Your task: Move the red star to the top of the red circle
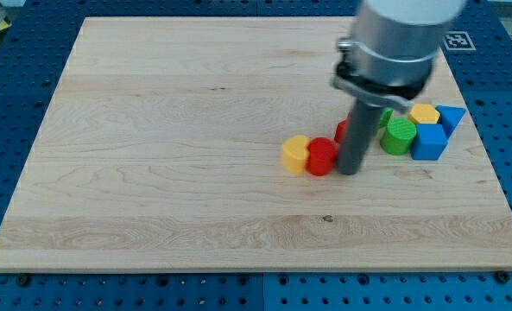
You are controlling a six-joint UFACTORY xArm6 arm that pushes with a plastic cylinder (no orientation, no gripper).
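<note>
The red circle [321,156] lies right of the board's middle, touching a yellow block [296,155] on its left. My tip [350,170] rests on the board right against the red circle's right side. Another red block [343,130], probably the red star, peeks out behind the rod, just above and to the right of the red circle; its shape is mostly hidden by the rod.
A cluster sits to the right: a green circle [400,136], a yellow hexagon [425,114], a blue cube [428,142] and a blue triangle [451,117]. The wooden board [195,130] lies on a blue perforated table; its right edge is near the cluster.
</note>
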